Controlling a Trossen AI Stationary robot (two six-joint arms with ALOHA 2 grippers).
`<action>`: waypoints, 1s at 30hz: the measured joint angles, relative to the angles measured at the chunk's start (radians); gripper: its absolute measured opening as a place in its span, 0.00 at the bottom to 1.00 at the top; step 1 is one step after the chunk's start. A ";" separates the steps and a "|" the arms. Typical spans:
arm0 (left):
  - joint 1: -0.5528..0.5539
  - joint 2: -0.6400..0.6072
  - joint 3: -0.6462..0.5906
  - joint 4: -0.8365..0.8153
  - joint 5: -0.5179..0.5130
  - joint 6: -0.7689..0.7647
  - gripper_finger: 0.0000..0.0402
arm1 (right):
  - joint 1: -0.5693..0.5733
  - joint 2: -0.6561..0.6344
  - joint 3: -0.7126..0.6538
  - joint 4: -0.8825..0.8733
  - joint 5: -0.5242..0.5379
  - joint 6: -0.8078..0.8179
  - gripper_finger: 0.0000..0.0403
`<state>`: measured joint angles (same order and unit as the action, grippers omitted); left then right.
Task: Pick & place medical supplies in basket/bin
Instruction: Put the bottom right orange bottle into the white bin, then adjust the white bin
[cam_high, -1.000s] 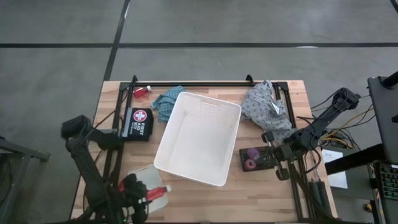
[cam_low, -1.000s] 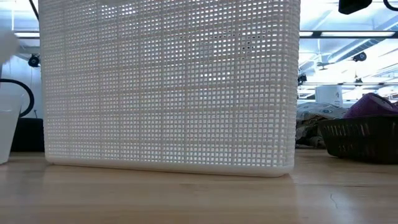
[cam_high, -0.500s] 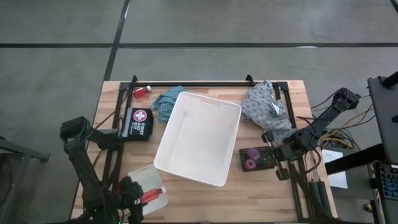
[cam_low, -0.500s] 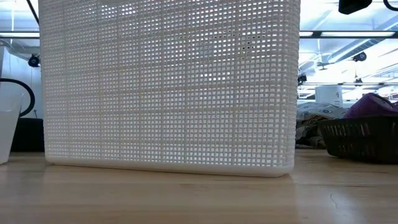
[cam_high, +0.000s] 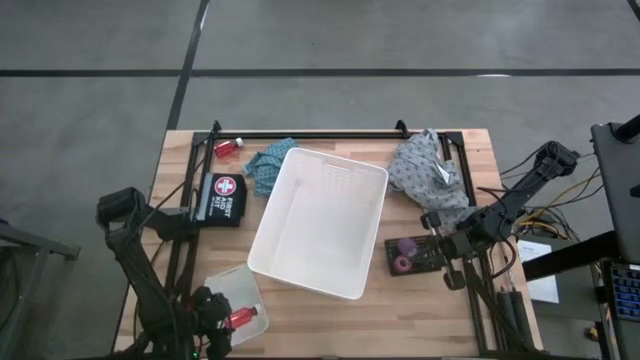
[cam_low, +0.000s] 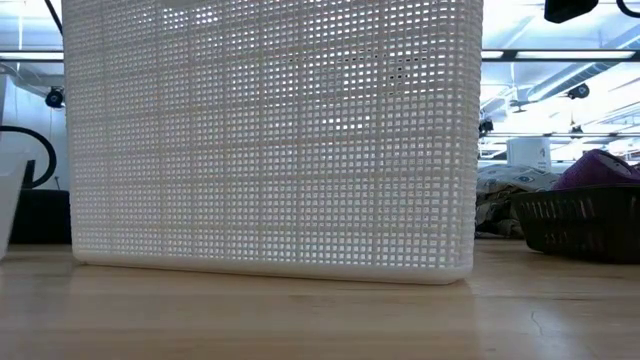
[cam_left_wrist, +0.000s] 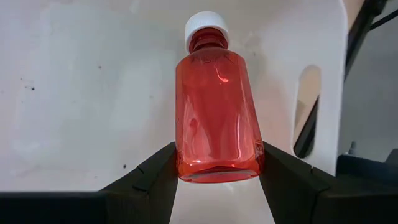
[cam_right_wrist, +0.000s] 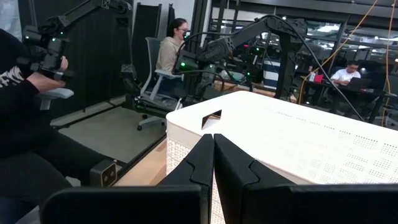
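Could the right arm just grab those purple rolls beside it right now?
Probably yes. The right gripper, shut and empty, points sideways well above the black tray holding the purple rolls, and nothing lies between them. It would need to open first.

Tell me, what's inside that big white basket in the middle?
Nothing shows inside the white basket: only its bare floor. The cloths, rolls and bottles lie outside it; no part of the floor looks covered.
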<state>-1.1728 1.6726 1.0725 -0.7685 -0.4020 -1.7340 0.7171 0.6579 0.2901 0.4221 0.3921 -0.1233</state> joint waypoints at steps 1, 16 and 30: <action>0.000 0.000 0.000 0.000 0.007 -0.001 0.50 | 0.000 0.000 0.000 0.000 0.000 0.000 0.02; 0.000 0.000 0.000 0.006 0.013 0.008 0.53 | 0.000 0.000 0.000 0.000 0.000 0.000 0.02; 0.001 0.000 0.000 0.006 0.000 0.009 0.67 | 0.000 0.000 0.000 0.000 0.000 0.000 0.02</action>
<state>-1.1721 1.6726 1.0721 -0.7625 -0.4019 -1.7254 0.7174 0.6579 0.2901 0.4221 0.3923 -0.1230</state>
